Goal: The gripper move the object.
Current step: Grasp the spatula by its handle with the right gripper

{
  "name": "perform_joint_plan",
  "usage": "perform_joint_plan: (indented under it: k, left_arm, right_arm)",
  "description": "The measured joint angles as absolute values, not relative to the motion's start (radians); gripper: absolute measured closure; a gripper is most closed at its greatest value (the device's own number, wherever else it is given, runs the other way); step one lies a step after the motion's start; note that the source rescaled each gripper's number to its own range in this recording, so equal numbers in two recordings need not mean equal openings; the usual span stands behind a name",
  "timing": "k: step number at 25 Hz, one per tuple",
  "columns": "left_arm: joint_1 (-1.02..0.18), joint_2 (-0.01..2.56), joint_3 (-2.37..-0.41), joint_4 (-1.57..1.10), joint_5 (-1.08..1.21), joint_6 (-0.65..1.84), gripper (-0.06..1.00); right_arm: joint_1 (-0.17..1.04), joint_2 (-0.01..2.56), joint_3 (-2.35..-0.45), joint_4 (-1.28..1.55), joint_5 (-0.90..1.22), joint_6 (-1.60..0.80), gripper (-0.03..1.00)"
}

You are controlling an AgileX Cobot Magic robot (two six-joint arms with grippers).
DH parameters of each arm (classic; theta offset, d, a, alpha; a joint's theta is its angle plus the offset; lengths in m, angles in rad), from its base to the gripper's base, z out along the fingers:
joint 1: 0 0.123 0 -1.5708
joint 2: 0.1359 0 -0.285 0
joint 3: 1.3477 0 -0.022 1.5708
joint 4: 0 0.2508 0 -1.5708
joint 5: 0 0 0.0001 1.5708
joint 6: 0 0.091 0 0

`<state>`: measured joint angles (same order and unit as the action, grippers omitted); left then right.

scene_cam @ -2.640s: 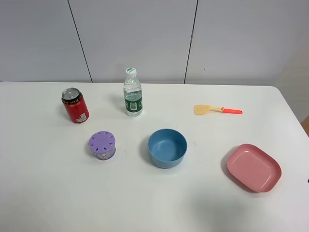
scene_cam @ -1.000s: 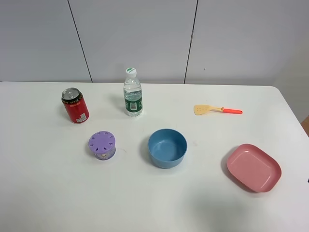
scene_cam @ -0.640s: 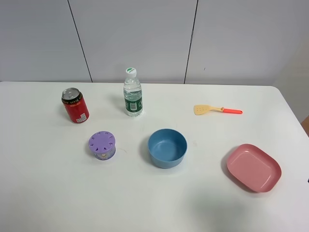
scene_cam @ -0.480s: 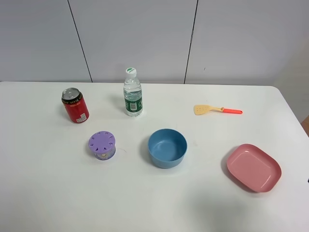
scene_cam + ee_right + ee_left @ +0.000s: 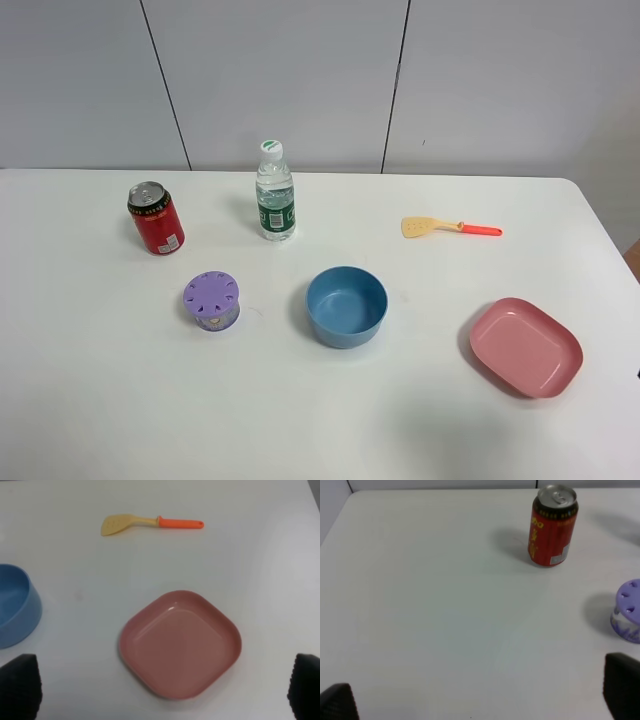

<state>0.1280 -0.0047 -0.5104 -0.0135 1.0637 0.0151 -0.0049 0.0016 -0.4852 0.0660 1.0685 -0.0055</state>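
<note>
The toy spatula (image 5: pixel 450 227), pale-yellow blade and red-orange handle, lies flat on the white table at the back right; it also shows in the right wrist view (image 5: pixel 150 524). No arm shows in the exterior view. My right gripper (image 5: pixel 165 690) is open, its two black fingertips (image 5: pixel 20 685) at the frame's lower corners, held up in front of the pink plate, well short of the spatula. My left gripper (image 5: pixel 480 700) is open and empty, its fingertips (image 5: pixel 622 685) wide apart, well short of the can.
A blue bowl (image 5: pixel 346 306) stands mid-table. A pink plate (image 5: pixel 526 346) lies front right. A red can (image 5: pixel 155 218), a water bottle (image 5: pixel 275 192) and a purple lidded cup (image 5: pixel 211 300) stand on the left half. The table's right edge (image 5: pixel 610 240) is close to the spatula.
</note>
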Motion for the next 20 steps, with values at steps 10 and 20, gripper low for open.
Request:
perform_joint_plan:
  k: [10, 20]
  left_arm:
    - [0.128, -0.005, -0.51, -0.013, 1.064, 0.015, -0.06]
    - [0.128, -0.005, -0.51, -0.013, 1.064, 0.015, -0.06]
  right_arm:
    - [0.146, 0.501, -0.769, -0.056, 1.114, -0.086, -0.03]
    - [0.334, 1.139, -1.246, -0.235, 1.109, -0.13, -0.03]
